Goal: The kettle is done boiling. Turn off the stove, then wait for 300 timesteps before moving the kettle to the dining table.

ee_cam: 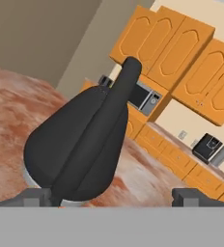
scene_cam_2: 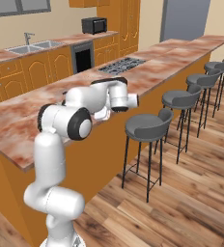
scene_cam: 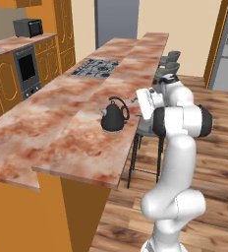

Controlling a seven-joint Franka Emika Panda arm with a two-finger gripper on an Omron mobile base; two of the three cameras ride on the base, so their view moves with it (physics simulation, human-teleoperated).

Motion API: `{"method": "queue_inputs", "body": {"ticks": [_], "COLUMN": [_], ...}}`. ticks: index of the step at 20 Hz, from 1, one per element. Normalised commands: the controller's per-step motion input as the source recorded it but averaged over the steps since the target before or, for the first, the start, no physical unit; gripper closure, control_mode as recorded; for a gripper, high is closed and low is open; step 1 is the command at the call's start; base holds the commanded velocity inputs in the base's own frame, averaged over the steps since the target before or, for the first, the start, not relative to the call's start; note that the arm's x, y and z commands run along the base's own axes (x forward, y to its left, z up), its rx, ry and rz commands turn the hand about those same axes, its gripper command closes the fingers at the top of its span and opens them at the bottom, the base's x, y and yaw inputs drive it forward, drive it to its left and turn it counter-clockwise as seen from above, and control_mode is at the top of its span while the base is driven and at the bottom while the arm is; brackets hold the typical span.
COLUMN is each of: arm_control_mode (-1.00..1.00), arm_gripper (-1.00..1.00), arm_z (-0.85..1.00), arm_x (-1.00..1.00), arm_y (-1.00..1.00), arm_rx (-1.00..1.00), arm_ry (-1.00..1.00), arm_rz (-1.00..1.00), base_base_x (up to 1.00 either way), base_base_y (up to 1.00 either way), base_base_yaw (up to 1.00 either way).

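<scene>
A: Going left to right across the left base view, what is there?

B: At nine o'clock the oven (scene_cam: 26,74) sits in the orange cabinets, with a microwave (scene_cam: 28,27) on the worktop above it. Toward twelve o'clock the stove (scene_cam: 96,67) lies flat in the marbled top. The kettle (scene_cam: 114,117) stands near the middle, upright on the raised pink surface (scene_cam: 86,147), which is the dining table, well apart from the stove.

A: And the arm?

B: The white arm (scene_cam: 177,147) rises at four o'clock, its hand just to the right of the kettle, at about three o'clock from it.

A: What about the tool?

B: In the hand view the tool (ee_cam: 111,197) is spread wide and released. One fingertip (ee_cam: 34,197) sits at seven o'clock and the other at five o'clock, with the kettle's dark body and arched handle between and beyond them. Whether either tip touches the kettle I cannot tell.

A: And the right base view?

B: A sink (scene_cam_2: 29,48) at ten o'clock, then the arm at eight o'clock reaching over the surface, the stove at twelve, and a row of grey stools (scene_cam_2: 150,126) running from the middle toward two o'clock on the wooden floor (scene_cam_2: 191,202).
</scene>
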Motion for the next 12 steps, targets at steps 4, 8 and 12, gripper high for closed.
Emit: {"method": "queue_inputs", "body": {"ticks": [4,8,12], "arm_control_mode": [-1.0,-1.0,-1.0], "arm_gripper": [-1.0,-1.0,-1.0], "arm_z": [0.0,0.1,0.22], "arm_x": [0.0,-0.12,-0.25], "arm_y": [-0.3,-0.15,-0.02], "arm_rx": [0.0,0.0,0.0], "arm_ry": [-0.09,-0.12,-0.14], "arm_rz": [0.01,0.0,0.0], "base_base_x": [0.0,0.0,0.0], "base_base_y": [0.0,0.0,0.0], "base_base_yaw": [0.0,0.0,0.0]}}
